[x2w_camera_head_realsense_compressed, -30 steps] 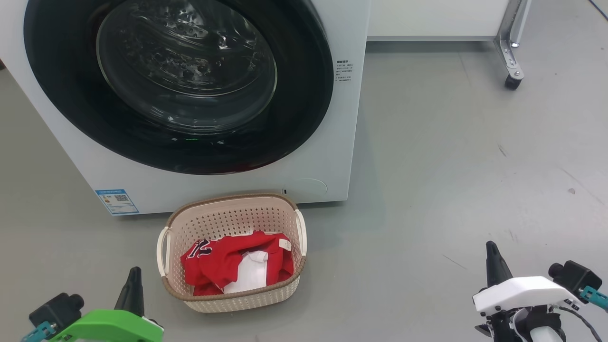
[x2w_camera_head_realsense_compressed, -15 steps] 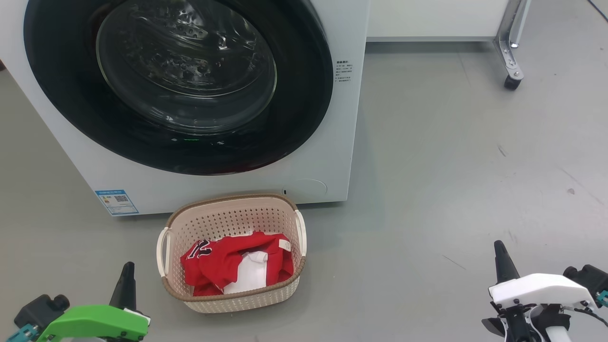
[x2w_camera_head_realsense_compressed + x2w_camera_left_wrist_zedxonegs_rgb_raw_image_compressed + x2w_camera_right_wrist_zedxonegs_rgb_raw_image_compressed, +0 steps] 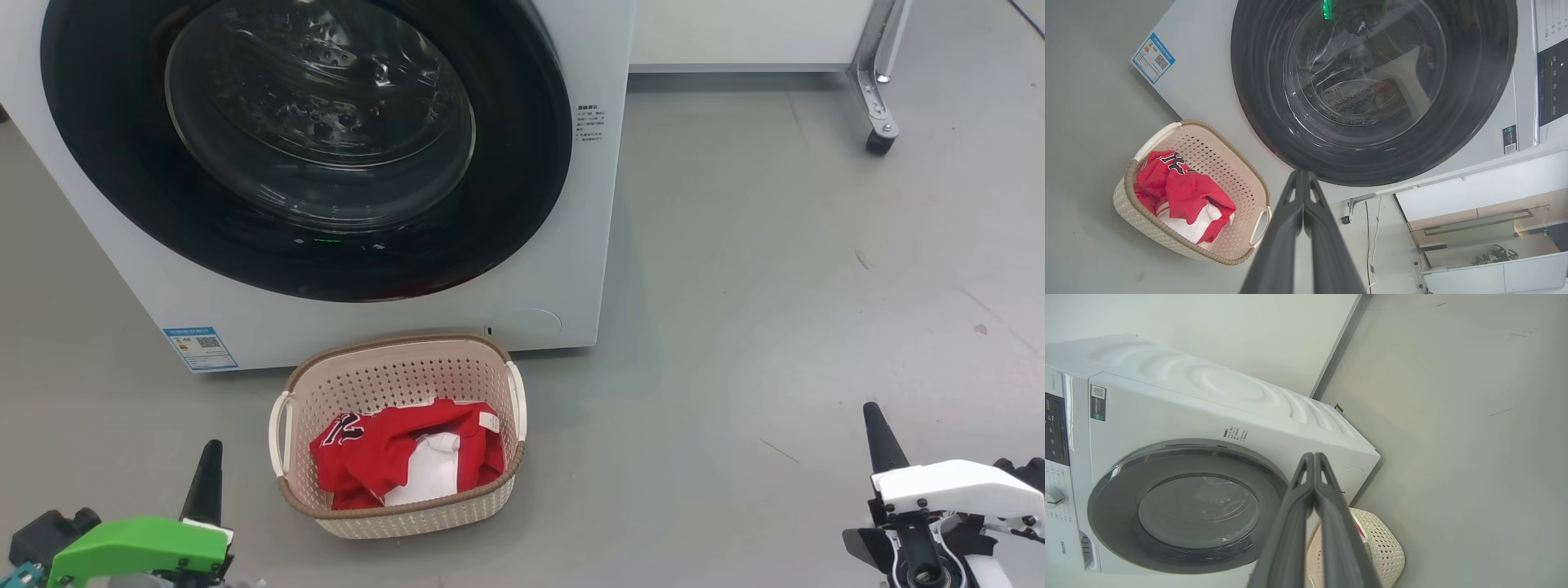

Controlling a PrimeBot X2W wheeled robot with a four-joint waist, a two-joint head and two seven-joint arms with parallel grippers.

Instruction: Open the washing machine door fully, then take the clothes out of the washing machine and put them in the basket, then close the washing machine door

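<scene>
The washing machine (image 3: 563, 269) fills the upper left of the head view, and its door (image 3: 310, 147) with the black rim and glass bowl lies shut flat against the front. On the floor right before the machine stands the cream basket (image 3: 400, 367), holding the red and white clothes (image 3: 408, 453). My left gripper (image 3: 208, 465) is at the lower left, left of the basket, shut and empty. At the lower right my right gripper (image 3: 875, 429) is shut and empty too, well away from the basket. In the left wrist view the door (image 3: 1372, 90), basket (image 3: 1224, 163) and clothes (image 3: 1184, 196) show beyond the left gripper (image 3: 1302, 173).
Grey floor spreads to the right of the machine. A metal leg on a castor (image 3: 880, 122) stands at the far right beside a white cabinet (image 3: 751, 33). The right wrist view has the machine's side (image 3: 1249, 400), its door (image 3: 1188, 506) and part of the basket (image 3: 1384, 543).
Both grippers have moved outward toward the side edges and slightly up in the head view. The door, basket and clothes have not moved.
</scene>
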